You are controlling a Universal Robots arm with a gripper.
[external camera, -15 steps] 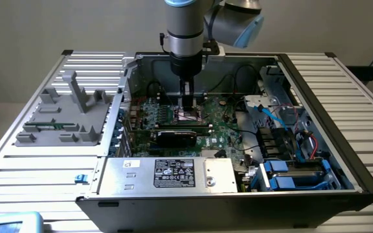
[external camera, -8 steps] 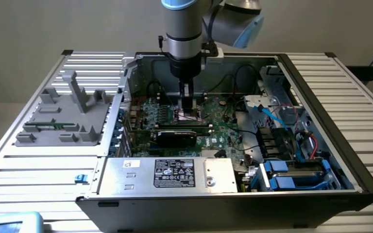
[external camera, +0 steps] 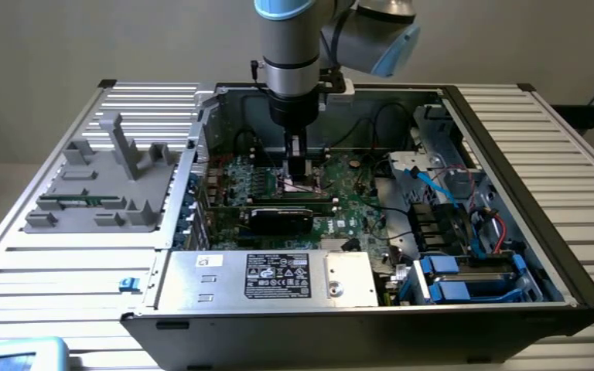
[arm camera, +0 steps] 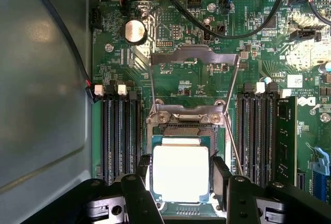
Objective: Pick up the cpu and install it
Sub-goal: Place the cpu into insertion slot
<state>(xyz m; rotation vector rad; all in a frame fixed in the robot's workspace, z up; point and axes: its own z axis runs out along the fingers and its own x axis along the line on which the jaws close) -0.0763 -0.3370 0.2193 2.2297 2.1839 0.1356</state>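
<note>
The fingers pinch the cpu by two opposite edges, one finger against each side; directly beneath them lies the black-framed socket, though I cannot tell whether the chip is seated in it; just beyond the fingertips the hinged load plate stands open; memory slots run outside each finger; the arm reaches down into the open computer case on the slatted counter

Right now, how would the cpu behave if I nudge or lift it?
The cpu looks stiff: a flat metal-topped square. Probably light and slippery, its lid being smooth and shiny. Likely fragile underneath, facing the socket contacts.
</note>
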